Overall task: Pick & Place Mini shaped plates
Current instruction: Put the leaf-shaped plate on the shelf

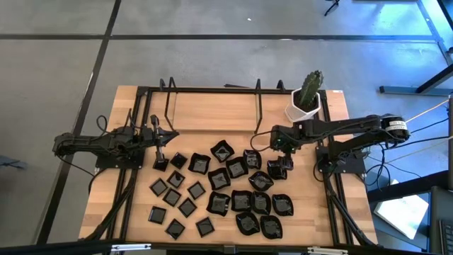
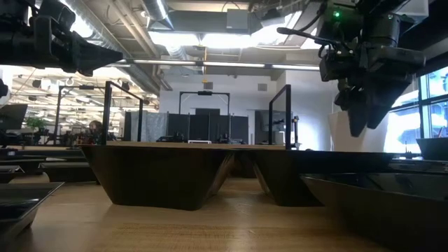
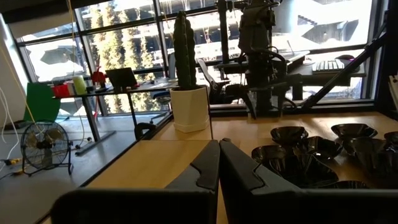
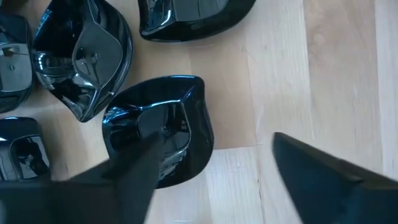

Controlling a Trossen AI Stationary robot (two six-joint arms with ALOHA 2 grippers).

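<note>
Glossy black mini shaped plates [image 1: 233,190], small flat squares and larger wavy-rimmed dishes, are spread over the light wooden table [image 1: 212,113]. The right gripper [image 1: 282,161] is held above a rounded dish [image 4: 163,129] at the cluster's right edge, jaws wide apart, nothing held. The left gripper [image 1: 160,159] is poised beside the squares, jaws together, empty. A white cactus pot [image 1: 303,108] is set at the far right corner.

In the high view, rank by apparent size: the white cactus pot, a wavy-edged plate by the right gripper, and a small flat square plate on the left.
1. White cactus pot, largest.
2. Wavy-edged plate.
3. Small flat square plate, smallest.
</note>
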